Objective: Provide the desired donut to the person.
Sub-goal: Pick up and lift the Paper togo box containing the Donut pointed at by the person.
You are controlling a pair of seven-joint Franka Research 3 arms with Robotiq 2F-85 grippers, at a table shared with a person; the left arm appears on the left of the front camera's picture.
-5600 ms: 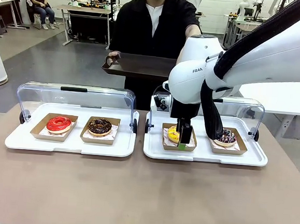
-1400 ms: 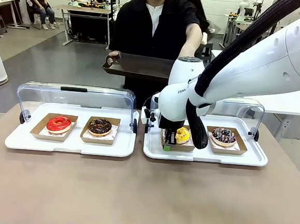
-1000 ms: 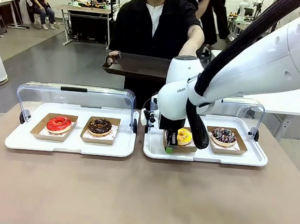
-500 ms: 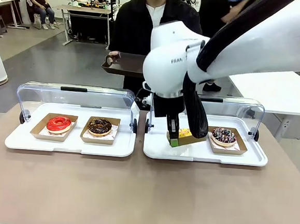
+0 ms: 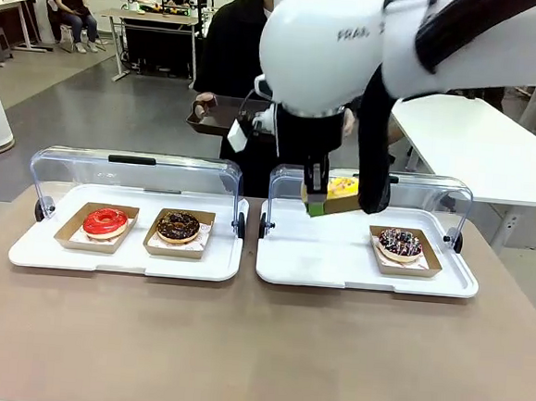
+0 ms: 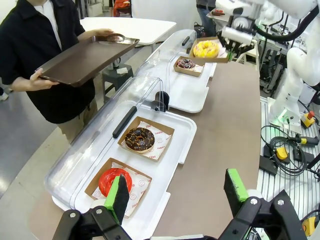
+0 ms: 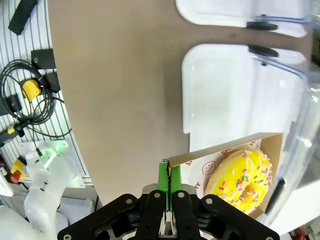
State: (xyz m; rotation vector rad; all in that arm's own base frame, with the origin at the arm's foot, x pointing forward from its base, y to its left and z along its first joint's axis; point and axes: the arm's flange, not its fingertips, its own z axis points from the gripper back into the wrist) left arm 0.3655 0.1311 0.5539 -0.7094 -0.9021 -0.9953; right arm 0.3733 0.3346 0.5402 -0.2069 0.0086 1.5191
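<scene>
My right gripper (image 5: 316,205) is shut on the rim of a small cardboard box (image 5: 335,204) holding a yellow sprinkled donut (image 5: 343,185). The box hangs tilted above the right white tray (image 5: 319,260). In the right wrist view the green pads (image 7: 165,175) pinch the box's edge, with the yellow donut (image 7: 242,180) to their right. The person (image 6: 30,45) stands at the far side and holds a dark brown serving tray (image 6: 85,57) level; in the front view my arm hides most of that serving tray (image 5: 214,113). My left gripper (image 6: 177,192) is open above the left end of the table.
A dark sprinkled donut (image 5: 400,242) stays on the right tray. The left white tray (image 5: 32,252) holds a red donut (image 5: 106,221) and a chocolate donut (image 5: 178,225). Both clear lids (image 5: 136,171) stand swung back. Cables lie on the slotted platform beside the table.
My right arm has lifted the boxed yellow donut off the right tray and carried it up and back toward the person. The spot where it sat is now bare.
</scene>
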